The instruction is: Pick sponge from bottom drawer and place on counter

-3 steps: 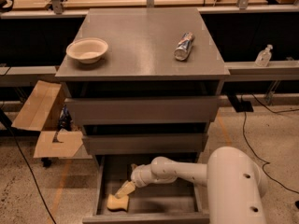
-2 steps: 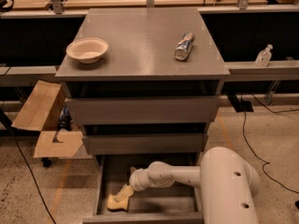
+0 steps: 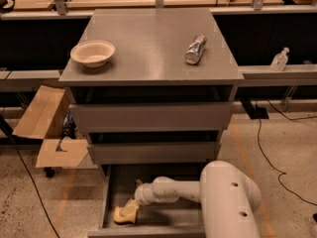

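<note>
The flat grey metal bench [image 3: 148,38] is occupied only near its side edges. The shallow grey bottom drawer [image 3: 148,230] is pulled open; at its front-left corner the pale yellow foam sponge [image 3: 121,216] is touched by the end effector [image 3: 131,208], which is open.

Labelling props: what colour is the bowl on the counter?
Bowl: cream, camera view. Gripper is down in the bottom drawer by the sponge.
</note>
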Robot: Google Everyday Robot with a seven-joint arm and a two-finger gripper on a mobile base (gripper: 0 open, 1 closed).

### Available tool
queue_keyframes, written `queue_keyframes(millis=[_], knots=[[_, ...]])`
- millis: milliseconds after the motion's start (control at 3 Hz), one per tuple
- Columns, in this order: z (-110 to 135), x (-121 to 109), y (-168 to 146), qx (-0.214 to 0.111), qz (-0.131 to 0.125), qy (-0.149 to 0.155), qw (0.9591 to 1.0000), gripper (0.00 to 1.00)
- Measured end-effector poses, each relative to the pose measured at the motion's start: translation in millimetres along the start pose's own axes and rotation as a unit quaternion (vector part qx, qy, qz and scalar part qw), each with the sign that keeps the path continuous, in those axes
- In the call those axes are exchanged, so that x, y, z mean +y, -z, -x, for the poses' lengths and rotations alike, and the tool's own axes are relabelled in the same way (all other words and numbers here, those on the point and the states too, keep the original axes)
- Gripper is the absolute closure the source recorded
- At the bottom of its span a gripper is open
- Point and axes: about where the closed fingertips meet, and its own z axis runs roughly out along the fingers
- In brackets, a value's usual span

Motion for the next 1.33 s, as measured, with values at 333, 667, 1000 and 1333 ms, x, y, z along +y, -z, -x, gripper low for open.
queue_keyframes(millis=[333, 667, 1000, 1333], knots=[[-13, -2, -21, 0.004, 0.006, -0.005, 1.0000, 0.00], [-27, -3, -37, 0.014, 0.006, -0.016, 0.9998, 0.00], [-42, 1, -49, 0.025, 0.007, -0.030, 0.9992, 0.00], [-49, 7, -54, 0.036, 0.004, -0.037, 0.9987, 0.18]])
